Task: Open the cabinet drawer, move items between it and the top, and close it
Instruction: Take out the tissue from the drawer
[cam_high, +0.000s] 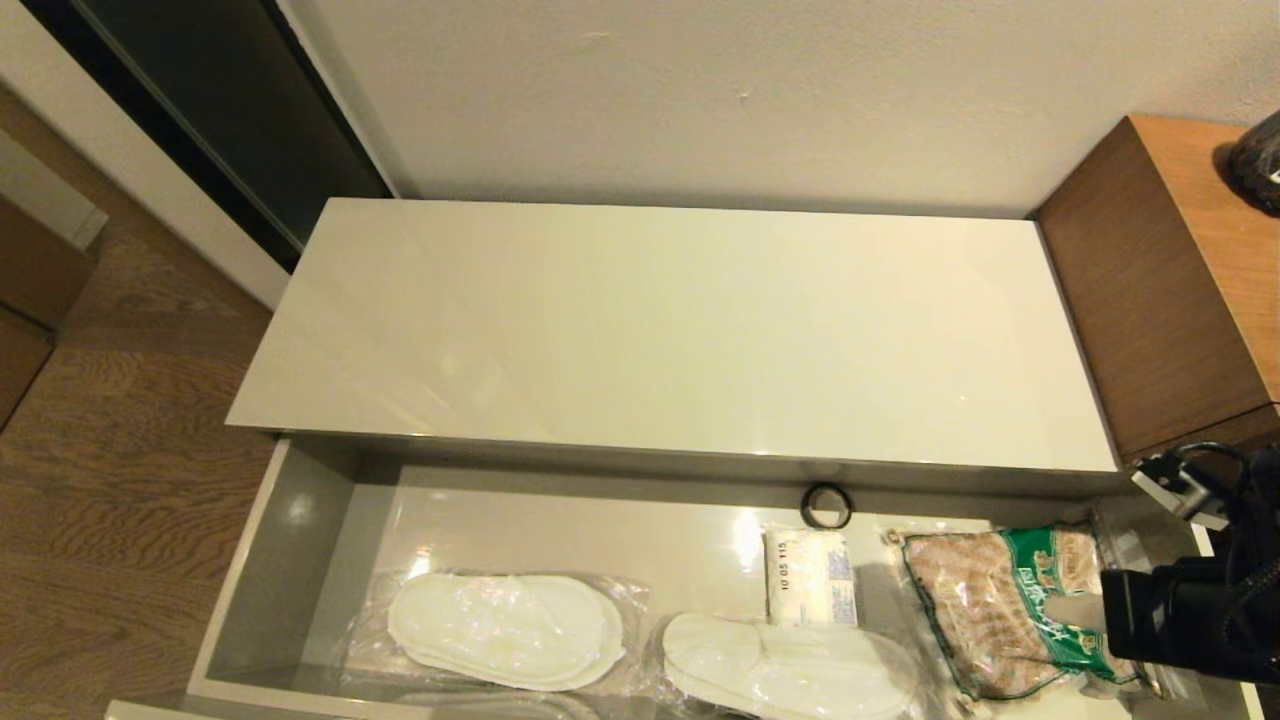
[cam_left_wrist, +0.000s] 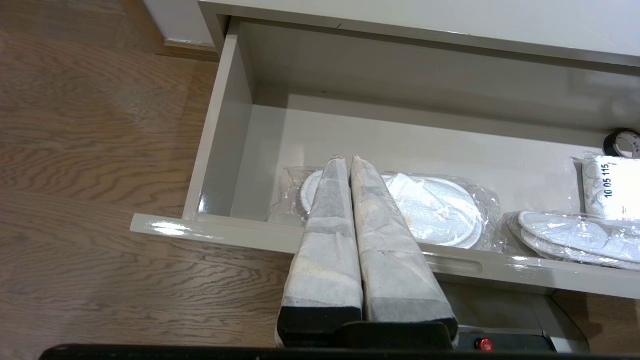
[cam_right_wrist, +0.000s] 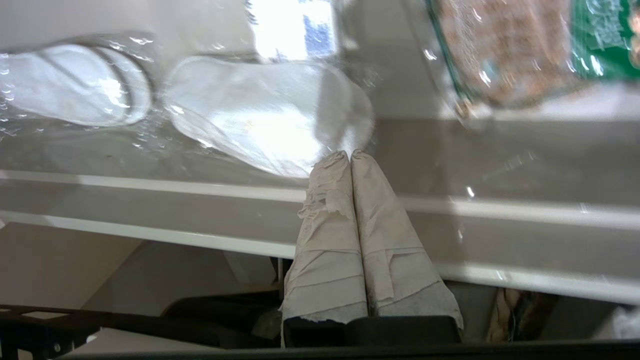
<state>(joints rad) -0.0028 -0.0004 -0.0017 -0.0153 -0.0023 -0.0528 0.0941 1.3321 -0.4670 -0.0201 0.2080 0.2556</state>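
Right gripper (cam_right_wrist: 350, 155) shut over open cabinet drawer (cam_high: 300, 520), 2 slipper packs (cam_high: 505, 630) inside

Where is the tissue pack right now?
In the head view the tissue pack lies inside the open cabinet drawer, right of centre, just in front of the black ring, behind the right-hand slippers and left of the snack bag.

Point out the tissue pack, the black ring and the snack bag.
tissue pack (cam_high: 810, 578), head view, printed top face.
black ring (cam_high: 826, 506), head view, its rim.
snack bag (cam_high: 985, 605), head view, brown middle.
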